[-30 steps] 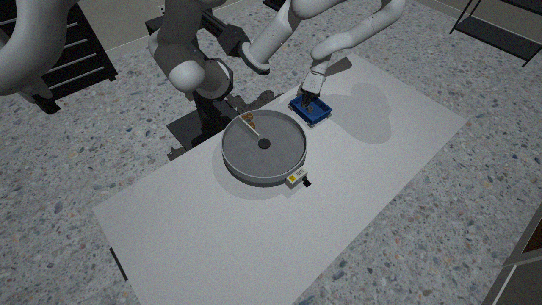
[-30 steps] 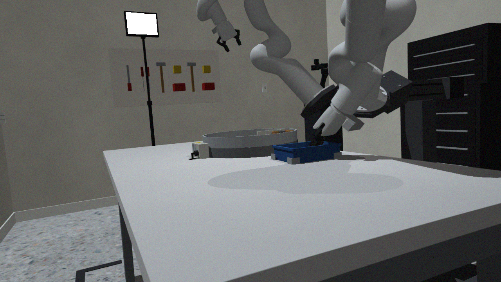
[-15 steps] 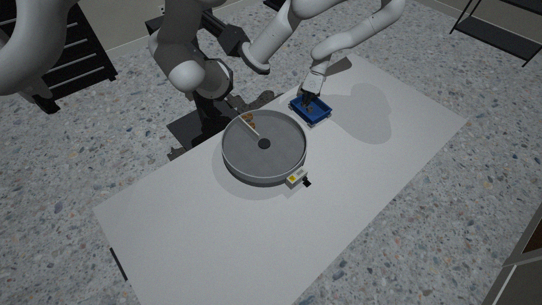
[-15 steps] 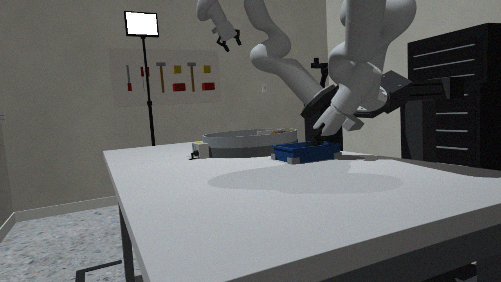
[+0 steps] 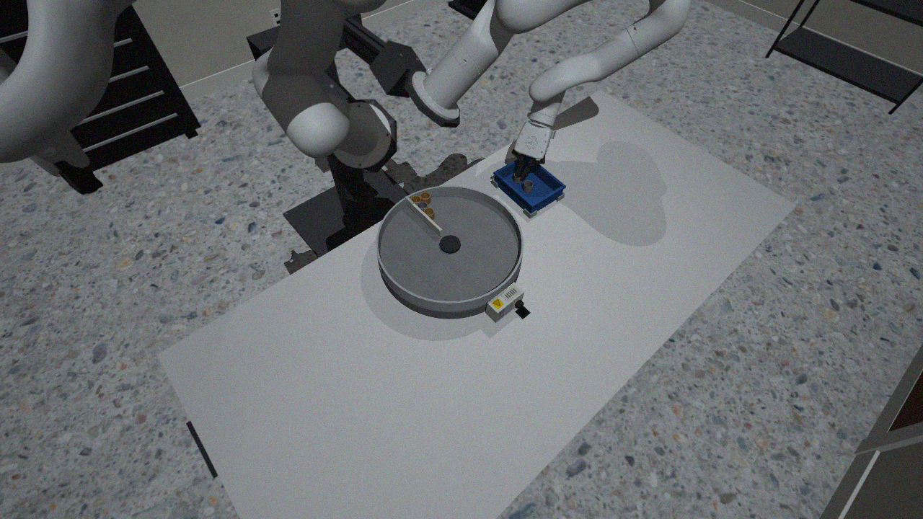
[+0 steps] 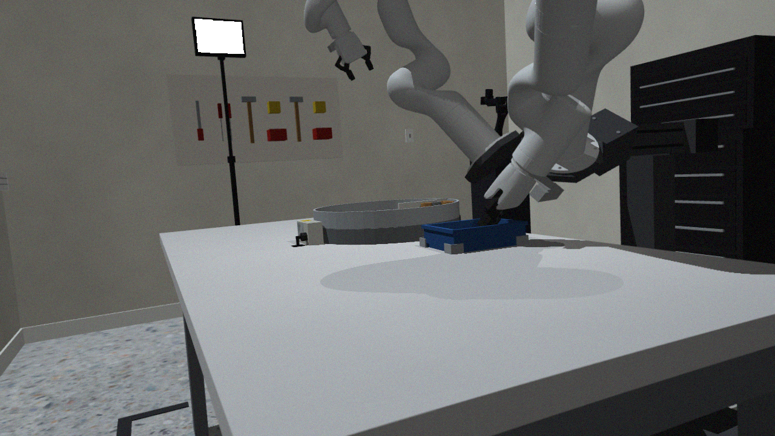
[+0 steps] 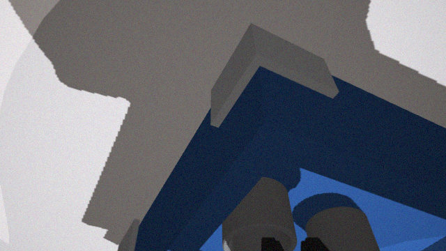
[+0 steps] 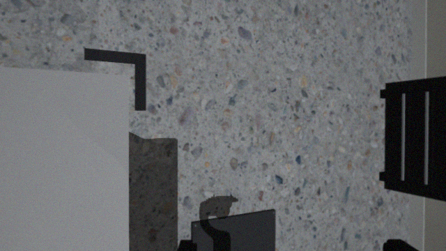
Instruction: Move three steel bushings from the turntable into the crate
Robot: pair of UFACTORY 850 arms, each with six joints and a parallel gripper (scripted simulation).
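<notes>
Inside the blue crate, one steel bushing stands upright and another stands near the wall at my left fingertips. The crate looks level within its grey corner guides. My left gripper reaches low into the crate, its fingers slightly apart and not clamping anything. On the turntable, a grey bushing sits among orange-brown bushings. My right gripper is open and empty, high up.
A pale divider bar runs from the turntable's rim to its dark hub, beside the bushings. A control box with a black knob adjoins the turntable's outer wall. The crate stands close beside the turntable.
</notes>
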